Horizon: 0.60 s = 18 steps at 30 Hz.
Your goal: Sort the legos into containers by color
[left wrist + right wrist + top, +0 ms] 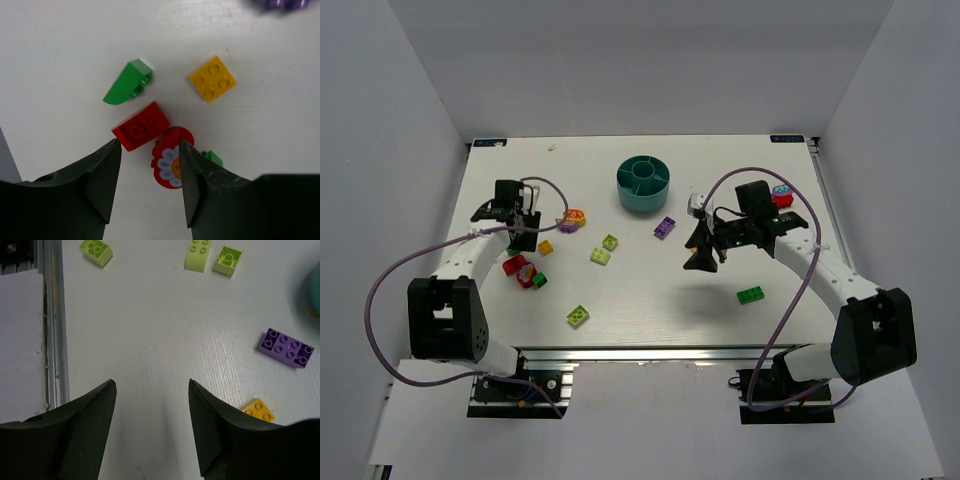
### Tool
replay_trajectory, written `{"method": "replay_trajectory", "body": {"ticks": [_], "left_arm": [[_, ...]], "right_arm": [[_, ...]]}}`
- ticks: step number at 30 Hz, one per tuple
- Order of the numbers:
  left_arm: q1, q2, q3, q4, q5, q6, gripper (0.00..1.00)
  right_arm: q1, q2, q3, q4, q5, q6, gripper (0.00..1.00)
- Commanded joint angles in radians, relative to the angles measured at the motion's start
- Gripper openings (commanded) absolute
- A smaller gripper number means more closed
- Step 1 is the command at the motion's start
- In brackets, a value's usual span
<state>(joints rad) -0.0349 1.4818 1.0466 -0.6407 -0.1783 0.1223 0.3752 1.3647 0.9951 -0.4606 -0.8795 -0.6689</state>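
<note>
Top external has the teal bowl [642, 198] at upper centre of the white table [660, 330], with the legos scattered below it and off to the left. Nearest the bowl is the purple brick [665, 227], flat with studs up, its long axis running lower left to upper right in that frame and nothing crowding it. Left of it, a pair of lime bricks [605, 249] sit just beside each other, and a third lime brick [578, 315] is down near the bottom edge. The dark green brick [752, 294] lies lower right, long axis roughly left to right. The right gripper [152, 385] hangs over bare table right of the purple brick, jaws spread wide with nothing in them, and an orange-yellow brick [259, 410] peeks out from behind one finger. The left gripper [150, 144] is also wide open and empty, right above the messy bit. There the red brick [141, 126] is tilted lower left to upper right and touches a red round flower piece [170, 162]. A small green brick [214, 158] is half hidden behind a finger. Above them, the green curved brick [127, 82] points its thin end lower left. The yellow square brick [212, 79] sits apart at upper right, turned diagonally.
</note>
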Motion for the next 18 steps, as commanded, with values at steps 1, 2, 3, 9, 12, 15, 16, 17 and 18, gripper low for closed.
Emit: {"method": "replay_trajectory", "body": {"ticks": [1,2,3,9,12,15,16,17,18], "left_arm": [[0.004,-0.077,-0.075,0.116,0.094,0.198,0.6],[0.006,-0.074,-0.083,0.137,0.102,0.215,0.6],[0.006,-0.054,-0.083,0.141,0.108,0.224,0.61],[0.02,0.052,-0.043,0.161,0.063,0.278,0.61],[0.026,0.075,-0.023,0.193,0.054,0.281,0.61],[0.03,0.115,-0.007,0.196,0.037,0.29,0.61],[0.033,0.123,-0.005,0.205,0.031,0.292,0.6],[0.033,0.133,-0.003,0.213,0.03,0.293,0.6],[0.033,0.138,-0.003,0.222,0.027,0.293,0.6]], "right_arm": [[0.002,-0.027,0.019,-0.055,-0.03,-0.083,0.66],[0.002,-0.026,0.02,-0.07,-0.029,-0.084,0.66],[0.002,-0.029,0.019,-0.075,-0.029,-0.086,0.66],[0.002,-0.041,-0.01,-0.053,-0.021,-0.075,0.67],[-0.004,-0.024,-0.003,-0.061,-0.018,-0.077,0.68],[-0.009,-0.01,0.002,-0.073,-0.022,-0.089,0.68],[-0.009,-0.007,0.002,-0.073,-0.022,-0.092,0.69],[-0.009,-0.004,0.005,-0.073,-0.024,-0.092,0.69],[-0.009,0.0,0.007,-0.073,-0.024,-0.092,0.69]]}}
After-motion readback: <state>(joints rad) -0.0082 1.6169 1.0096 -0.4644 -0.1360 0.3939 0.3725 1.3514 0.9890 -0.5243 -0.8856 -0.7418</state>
